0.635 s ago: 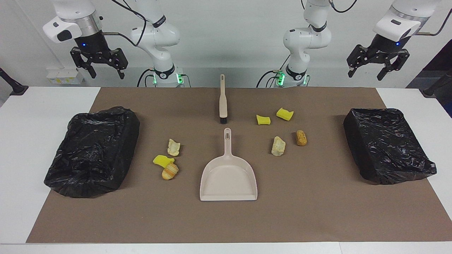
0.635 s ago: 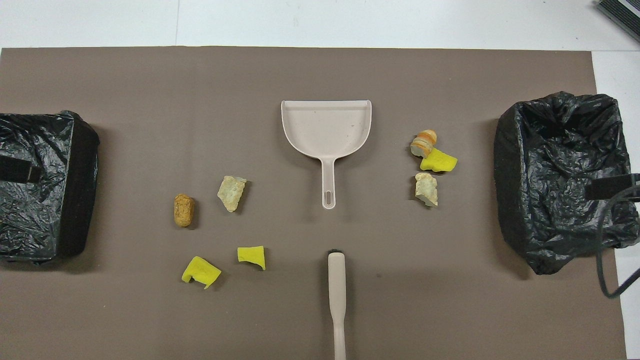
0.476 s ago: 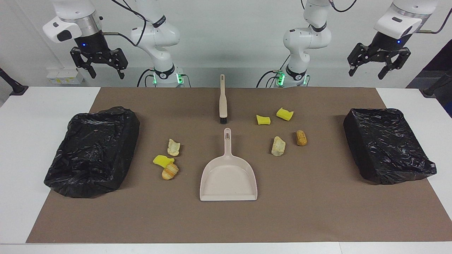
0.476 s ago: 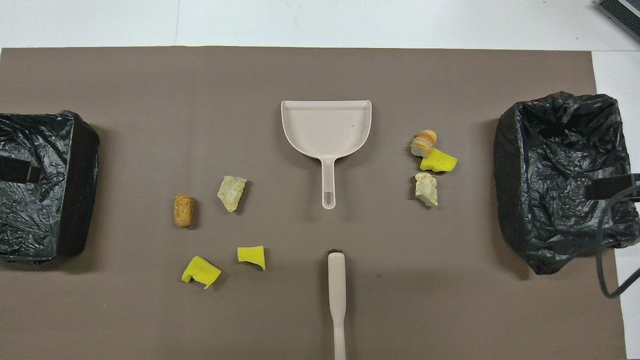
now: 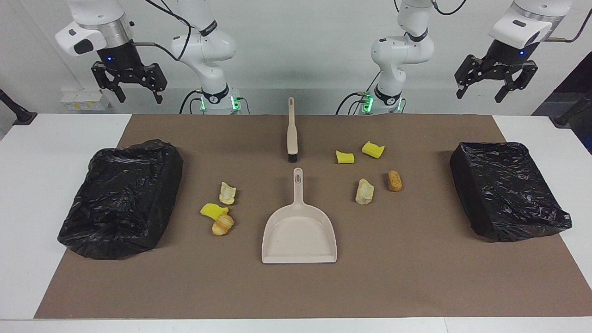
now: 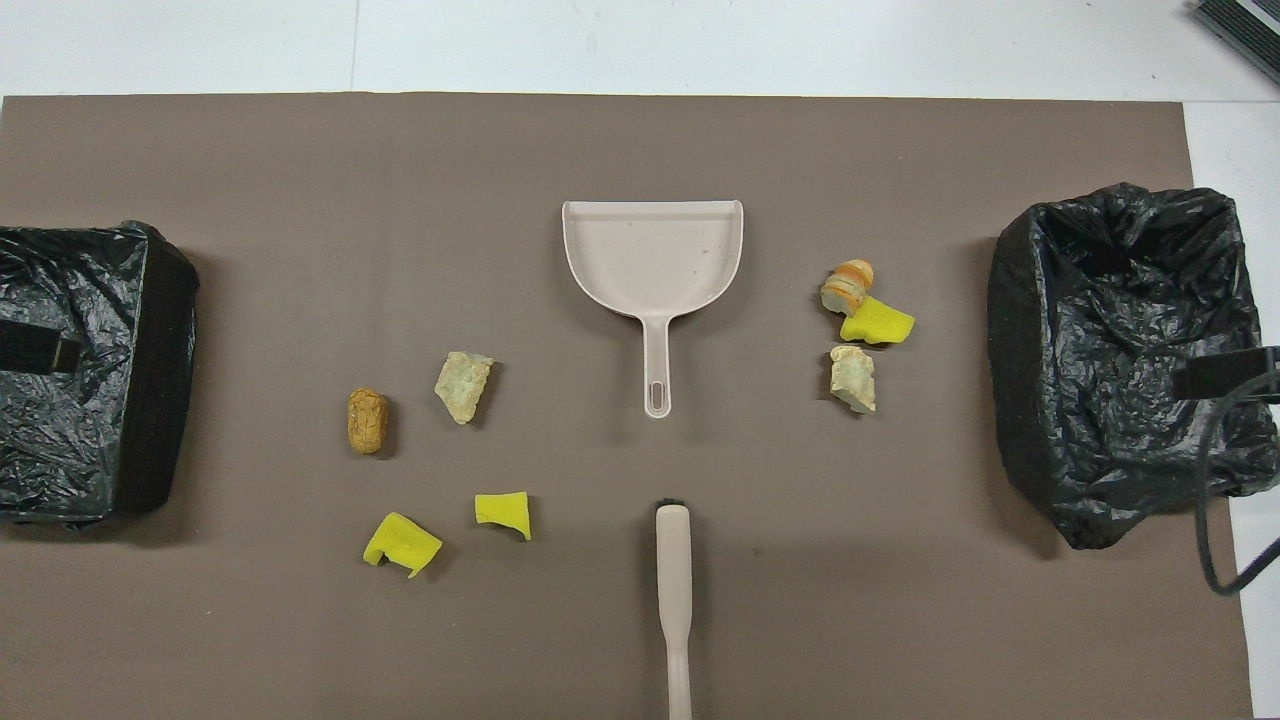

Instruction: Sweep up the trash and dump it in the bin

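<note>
Several scraps of trash lie on the brown mat in two clusters. Toward the left arm's end lie two yellow pieces [image 5: 344, 157] [image 5: 373, 149], a cream lump [image 5: 364, 191] and a brown lump [image 5: 394, 180]. Toward the right arm's end are a cream lump [image 5: 227, 193], a yellow piece [image 5: 212, 211] and a striped bun [image 5: 223, 225]. A bin lined with a black bag [image 5: 122, 196] [image 6: 1120, 360] stands at the right arm's end, and another bin [image 5: 506, 189] [image 6: 90, 370] at the left arm's end. My right gripper [image 5: 139, 98] and left gripper [image 5: 479, 96] hang high, open and holding nothing.
A beige dustpan [image 5: 299, 231] [image 6: 652, 255] lies mid-mat, its handle pointing toward the robots. A beige brush [image 5: 291, 132] [image 6: 673, 570] lies in line with it, nearer to the robots, bristles toward the handle. White table [image 5: 27, 185] borders the mat.
Both grippers have stayed at about the same height. Nothing on the mat has moved.
</note>
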Motion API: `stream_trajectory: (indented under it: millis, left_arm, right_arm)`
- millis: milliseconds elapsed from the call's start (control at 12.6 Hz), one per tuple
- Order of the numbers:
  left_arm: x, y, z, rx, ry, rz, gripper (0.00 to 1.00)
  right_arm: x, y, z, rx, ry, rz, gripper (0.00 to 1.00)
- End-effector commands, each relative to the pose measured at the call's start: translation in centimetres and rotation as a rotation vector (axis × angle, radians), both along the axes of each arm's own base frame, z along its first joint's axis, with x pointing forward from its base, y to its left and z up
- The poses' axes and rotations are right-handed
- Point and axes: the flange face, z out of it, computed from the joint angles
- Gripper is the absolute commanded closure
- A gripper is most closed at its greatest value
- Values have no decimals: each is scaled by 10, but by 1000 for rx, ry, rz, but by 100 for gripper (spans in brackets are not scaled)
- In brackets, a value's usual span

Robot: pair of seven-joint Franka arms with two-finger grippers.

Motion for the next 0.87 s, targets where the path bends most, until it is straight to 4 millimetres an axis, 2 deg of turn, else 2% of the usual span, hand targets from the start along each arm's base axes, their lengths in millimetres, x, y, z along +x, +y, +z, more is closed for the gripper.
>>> stream_trajectory:
  millis: [0, 238, 476, 635, 794]
  left_arm:
    - [-9, 0, 1, -8, 8, 10, 0]
    - [-12, -6, -1, -7, 8, -2, 0]
    - [-16, -20, -6, -8, -4, -27, 0]
    - [-21, -50, -21, -7, -25, -78, 0]
    - [-33, -78, -38, -4, -8, -97, 0]
  right_arm:
    - [-2, -1, -1, 5, -4, -20, 0]
    - [0, 2, -10, 5, 3, -13, 0]
    - [3, 4, -13, 5, -14, -12, 0]
    - [10, 21, -29, 4, -3, -18, 0]
    - [34, 53, -52, 1, -26, -26, 0]
